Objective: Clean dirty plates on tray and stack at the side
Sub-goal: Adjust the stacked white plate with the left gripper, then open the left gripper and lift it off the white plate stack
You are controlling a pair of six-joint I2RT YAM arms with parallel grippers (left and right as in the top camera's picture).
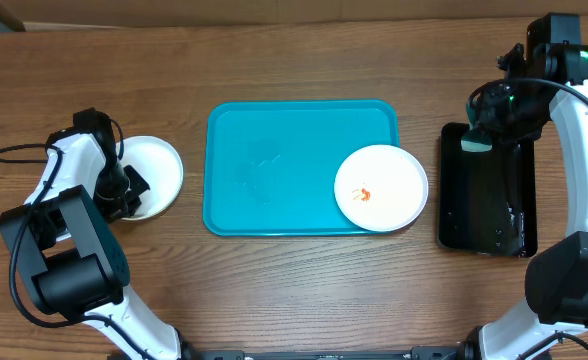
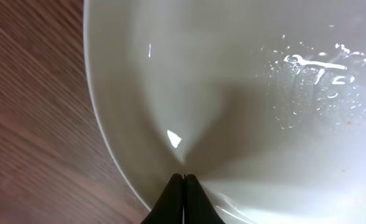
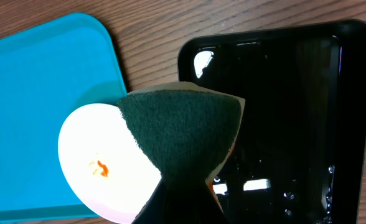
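Note:
The turquoise tray [image 1: 274, 170] lies mid-table. A white plate [image 1: 381, 187] with an orange-red smear sits at the tray's right end, overlapping the rim; it also shows in the right wrist view [image 3: 93, 168]. Another white plate [image 1: 154, 175] lies on the table left of the tray, wet with droplets in the left wrist view [image 2: 245, 93]. My left gripper [image 1: 126, 188] is shut, with its tips [image 2: 183, 178] over that plate's near rim. My right gripper [image 1: 477, 138] is shut on a green-faced sponge [image 3: 183, 134], held above the left side of the black tray. No third plate is visible.
A glossy black tray [image 1: 484, 195] with water drops lies right of the turquoise tray, under my right arm; it also shows in the right wrist view [image 3: 295, 99]. A black cable [image 1: 14, 152] runs along the left table side.

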